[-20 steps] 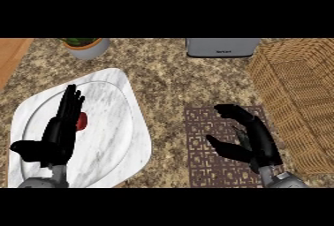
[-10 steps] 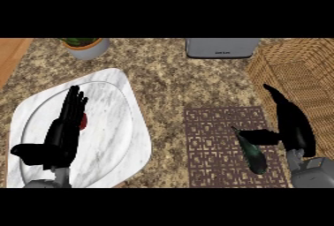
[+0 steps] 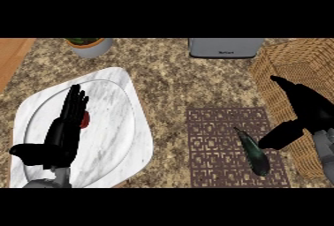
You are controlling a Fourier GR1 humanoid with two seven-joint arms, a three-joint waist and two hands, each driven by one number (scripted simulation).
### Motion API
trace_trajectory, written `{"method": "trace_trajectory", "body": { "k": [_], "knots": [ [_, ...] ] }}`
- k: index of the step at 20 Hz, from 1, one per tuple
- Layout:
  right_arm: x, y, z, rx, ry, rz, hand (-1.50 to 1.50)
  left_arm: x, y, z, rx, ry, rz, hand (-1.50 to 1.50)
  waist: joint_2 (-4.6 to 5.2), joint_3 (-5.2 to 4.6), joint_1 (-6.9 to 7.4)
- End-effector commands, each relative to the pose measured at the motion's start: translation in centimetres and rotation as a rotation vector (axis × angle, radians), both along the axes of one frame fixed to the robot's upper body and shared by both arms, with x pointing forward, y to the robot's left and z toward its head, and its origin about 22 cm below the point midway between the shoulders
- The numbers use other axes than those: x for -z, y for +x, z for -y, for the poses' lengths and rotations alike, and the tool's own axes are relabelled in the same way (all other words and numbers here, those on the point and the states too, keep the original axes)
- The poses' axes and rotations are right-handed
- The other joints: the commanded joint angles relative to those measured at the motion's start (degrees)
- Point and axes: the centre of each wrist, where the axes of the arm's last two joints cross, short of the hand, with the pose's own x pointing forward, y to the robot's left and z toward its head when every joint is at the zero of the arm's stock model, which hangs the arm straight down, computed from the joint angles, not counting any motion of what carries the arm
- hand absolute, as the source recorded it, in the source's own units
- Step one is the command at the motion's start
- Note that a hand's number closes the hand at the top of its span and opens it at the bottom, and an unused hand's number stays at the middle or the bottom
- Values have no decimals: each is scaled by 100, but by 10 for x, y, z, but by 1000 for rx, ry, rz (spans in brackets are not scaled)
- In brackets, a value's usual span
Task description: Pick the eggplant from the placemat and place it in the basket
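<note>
The eggplant [image 3: 254, 154], dark green and slender, lies lengthwise on the right part of the brown patterned placemat [image 3: 212, 145]. My right hand [image 3: 301, 108] hovers at the mat's right edge, against the wicker basket [image 3: 287, 66]. It is open, with its fingers straight and pointing up and to the left. Its thumb [image 3: 279, 137] reaches down toward the eggplant's right side; I cannot tell whether they touch. My left hand [image 3: 65, 128] rests open, fingers up, over the white marble board at the left.
The white marble board [image 3: 124, 132] carries a small red thing [image 3: 85, 120] beside my left hand. A potted plant [image 3: 88, 45] and a grey appliance [image 3: 225, 47] stand at the back. A wooden strip [image 3: 12, 57] borders the counter's left side.
My right hand, curled over the placemat a second ago, has opened and swung right toward the basket, so the eggplant now shows on the mat. The left hand has stayed put.
</note>
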Motion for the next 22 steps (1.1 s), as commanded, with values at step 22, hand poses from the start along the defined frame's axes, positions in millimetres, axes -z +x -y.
{"method": "trace_trajectory", "body": {
  "k": [22],
  "knots": [
    [18,-2,-6,99,-101,-304,-150,-18,5,-13,-5,-16,-2,0,30,33,-44]
  ]
}}
